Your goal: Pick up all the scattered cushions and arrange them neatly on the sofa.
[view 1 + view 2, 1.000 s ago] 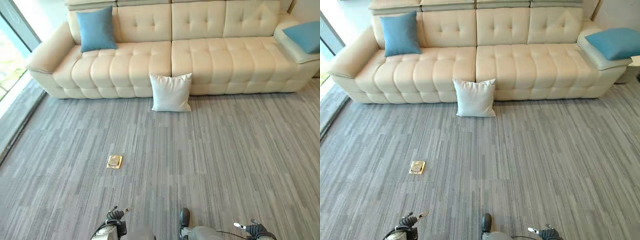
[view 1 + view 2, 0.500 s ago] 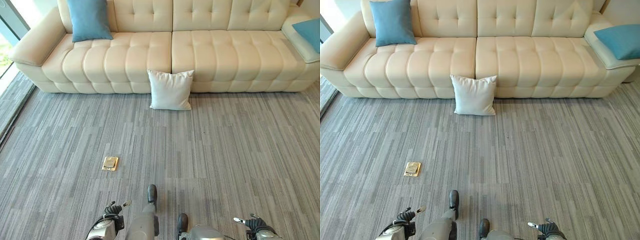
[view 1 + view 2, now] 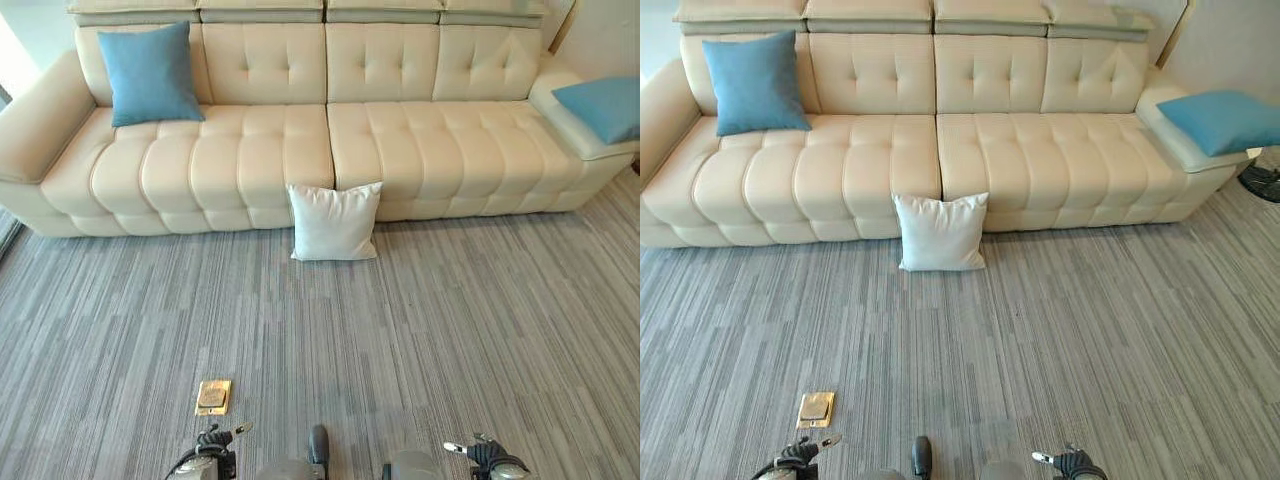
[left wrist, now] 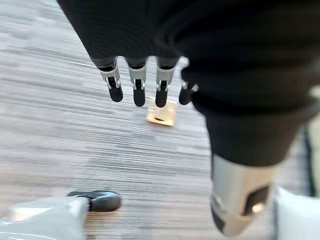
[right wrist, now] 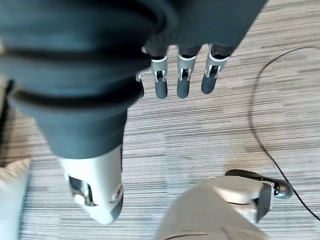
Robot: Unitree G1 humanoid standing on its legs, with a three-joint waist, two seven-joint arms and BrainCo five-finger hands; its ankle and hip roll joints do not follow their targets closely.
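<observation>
the grey striped carpet [image 3: 450, 330] is the largest surface; a wide open stretch of it lies between me and the cream sofa [image 3: 400, 140], which spans the far side with its long axis running left to right. the sofa's seat is bare between its two ends.

on my left end of the sofa, a blue cushion [image 3: 148, 73] stands leaning against the backrest, its face towards me. a second blue cushion [image 3: 1218, 120] lies flat on the right armrest; both eye views cut it off at the frame edge.

the white cushion [image 3: 335, 222] stands upright on the carpet, touching the sofa's front at the seam between the two seat sections. its face points towards me and its top edge runs parallel to the sofa front. open carpet surrounds it on my left, my right and the near side.

a small brass floor plate [image 3: 213, 396] is set in the carpet near me, on my left, well apart from the white cushion. my left wrist view shows it just past my fingertips.

my left hand [image 4: 145, 82] hangs over the carpet, fingers straight, released, grasping nothing. my right hand [image 5: 182, 75] is likewise released, fingers straight over bare carpet. both show low at the near edge of the eye views.
</observation>
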